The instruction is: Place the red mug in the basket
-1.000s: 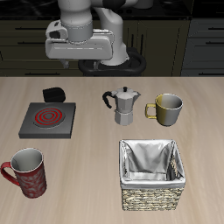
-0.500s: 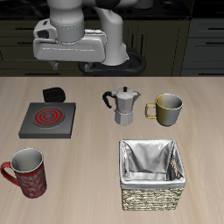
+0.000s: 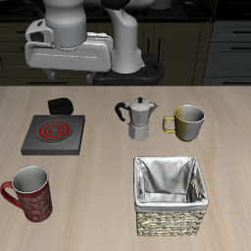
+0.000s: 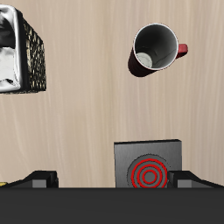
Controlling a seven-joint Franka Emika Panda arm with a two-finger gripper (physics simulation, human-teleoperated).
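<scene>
Red mug (image 3: 28, 192) sits upright near the table's front edge, at about 8 o'clock from table centre in the exterior view, handle pointing outward toward the table side, mouth open and empty; wrist view shows it too (image 4: 155, 49), nothing touching it. Basket (image 3: 170, 196) is level with it along the front edge, at about 3 o'clock from the mug, well apart, empty, silver lining visible. Gripper (image 3: 76, 67) hangs high above the back of the table, over the small burner plate (image 3: 54, 134), roughly 12 o'clock from the mug; its fingers are visible wide apart in the wrist view, so the pincer is released. Step in hand, as I judge it: approach. Suggest coming forward and down over the mug, pinching the rim wall away from the handle, keeping it upright, then lifting above the basket wall before crossing. Moka pot (image 3: 138, 118) and olive-yellow mug (image 3: 186, 121) sit farther back, off that path. No brands, labels or readable writing anywhere.
</scene>
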